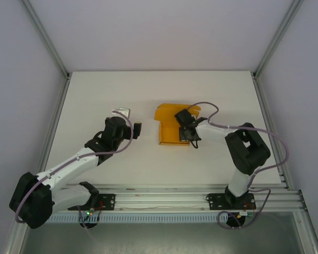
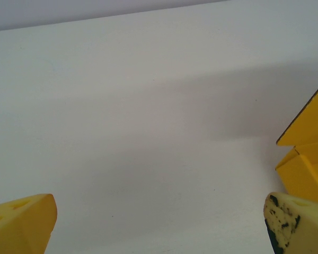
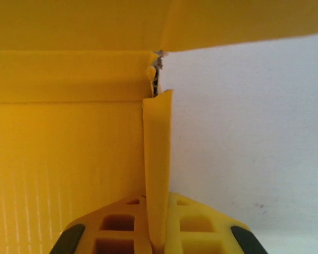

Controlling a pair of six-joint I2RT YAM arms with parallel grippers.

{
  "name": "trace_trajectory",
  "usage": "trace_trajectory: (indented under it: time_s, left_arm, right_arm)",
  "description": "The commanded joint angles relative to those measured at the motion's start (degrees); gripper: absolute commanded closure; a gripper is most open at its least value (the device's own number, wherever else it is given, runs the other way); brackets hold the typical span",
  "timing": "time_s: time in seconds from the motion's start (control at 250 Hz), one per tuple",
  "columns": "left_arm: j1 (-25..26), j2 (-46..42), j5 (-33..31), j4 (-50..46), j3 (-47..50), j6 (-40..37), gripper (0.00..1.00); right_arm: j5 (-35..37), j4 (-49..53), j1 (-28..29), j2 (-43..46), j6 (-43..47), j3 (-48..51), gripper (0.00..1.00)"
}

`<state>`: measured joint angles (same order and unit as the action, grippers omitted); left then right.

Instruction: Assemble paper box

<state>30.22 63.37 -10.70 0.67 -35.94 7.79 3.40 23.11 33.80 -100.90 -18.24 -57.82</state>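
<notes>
The orange paper box (image 1: 169, 128) lies partly folded in the middle of the white table (image 1: 106, 95). My right gripper (image 1: 189, 134) is at the box's right side, shut on its upright side wall. In the right wrist view that thin wall (image 3: 158, 153) runs straight down between the two yellow fingers (image 3: 201, 222), with the box floor (image 3: 63, 169) to its left and a flap overhead. My left gripper (image 1: 138, 129) hovers just left of the box, open and holding nothing. Its view shows the yellow fingertips (image 2: 26, 222) wide apart and the box's corner (image 2: 310, 159) at the right edge.
Aluminium frame posts (image 1: 47, 47) rise at both back corners, and grey walls close in the table's sides. A metal rail (image 1: 164, 198) along the near edge carries both arm bases. Bare tabletop spreads behind and left of the box.
</notes>
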Motion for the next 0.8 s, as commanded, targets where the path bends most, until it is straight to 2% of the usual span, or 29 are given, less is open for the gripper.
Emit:
trace_trajectory:
  time_s: [0.0,0.128,0.528,0.636,0.795]
  left_arm:
    - [-0.51,-0.08,0.17,-0.75,-2.33,1.72,0.0]
    - [-0.49,0.11,0.72,-0.89,-2.88,2.21,0.0]
    - [-0.51,0.92,0.51,-1.59,-3.65,2.23,0.0]
    - [-0.5,1.02,0.37,-1.63,-3.82,1.96,0.0]
    - [-0.51,1.13,0.94,-1.07,-3.87,1.88,0.0]
  right_arm:
    - [7.94,5.39,0.08,-3.63,-1.29,1.41,1.0]
    - [15.37,9.31,0.76,-4.9,-3.69,-0.05,1.0]
    - [25.16,24.75,5.77,-22.23,-9.58,-13.41,1.0]
    - [25.11,24.0,5.84,-22.23,-9.71,-12.97,1.0]
    - [21.6,17.34,5.76,-16.22,-6.89,-9.6,1.0]
